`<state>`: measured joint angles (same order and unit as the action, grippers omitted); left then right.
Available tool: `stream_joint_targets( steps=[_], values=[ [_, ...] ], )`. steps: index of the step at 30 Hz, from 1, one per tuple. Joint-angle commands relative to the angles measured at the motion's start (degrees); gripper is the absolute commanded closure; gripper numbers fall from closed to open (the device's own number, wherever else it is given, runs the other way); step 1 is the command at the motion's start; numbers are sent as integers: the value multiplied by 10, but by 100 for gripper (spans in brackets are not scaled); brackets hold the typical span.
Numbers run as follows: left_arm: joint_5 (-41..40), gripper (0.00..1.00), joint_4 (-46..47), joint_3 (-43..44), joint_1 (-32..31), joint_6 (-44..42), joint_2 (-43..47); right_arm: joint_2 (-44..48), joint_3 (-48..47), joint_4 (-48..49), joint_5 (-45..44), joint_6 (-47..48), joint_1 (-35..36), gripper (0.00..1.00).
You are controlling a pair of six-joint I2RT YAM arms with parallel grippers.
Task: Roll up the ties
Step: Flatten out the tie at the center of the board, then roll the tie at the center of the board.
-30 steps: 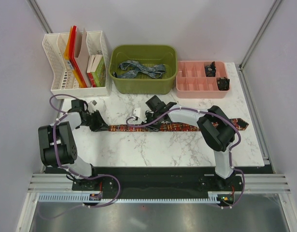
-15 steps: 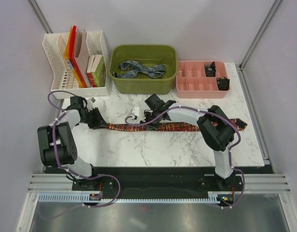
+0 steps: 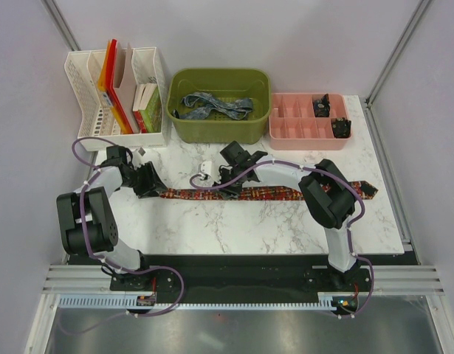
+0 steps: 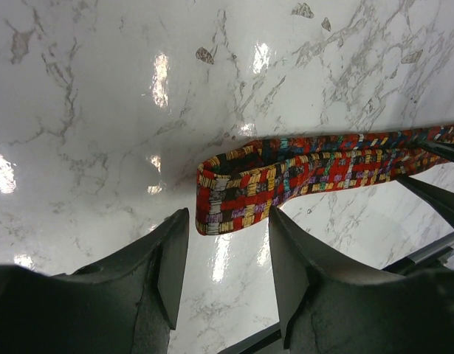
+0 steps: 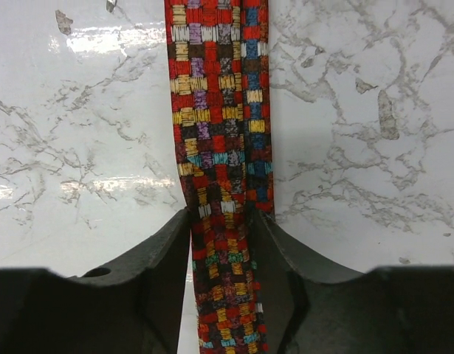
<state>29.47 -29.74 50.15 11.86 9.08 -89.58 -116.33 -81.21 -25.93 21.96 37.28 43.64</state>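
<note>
The left gripper (image 4: pixel 228 221), fingers spread apart, has backed slightly off the narrow end of the long red, orange and dark checked fabric tie (image 4: pixel 286 177), which lies stretched across the white marble table (image 3: pixel 212 221). Further right, the right gripper (image 5: pixel 219 214), open around the fabric, has edged leftward. Rolling looks not yet begun.

No legible text or labels

Red-orange check-patterned necktie (image 4: pixel 286 173): woven cloth, matt, coarse visible weave. White grey-veined marble-look tabletop (image 4: pixel 86 96): smooth, glossy, bright glare spots. Black fingers (image 4: pixel 167 265) of left gripper (image 4: pixel 228 217): matt, finely grainy plastic. Olive-green tub (image 3: pixel 219 133), pink compartment tray (image 3: pixel 304 141), white slotted file rack (image 3: pixel 86 118): smooth plastic. Blue-grey patterned necktie (image 3: pixel 212 107): soft cloth.
</note>
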Motion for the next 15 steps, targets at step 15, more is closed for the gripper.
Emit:
stream_joint_targets(
  steps=[15],
  values=[
    [9,47,2,17,12,1,-3,-43,-59,8,30,50,5,40]
  ],
)
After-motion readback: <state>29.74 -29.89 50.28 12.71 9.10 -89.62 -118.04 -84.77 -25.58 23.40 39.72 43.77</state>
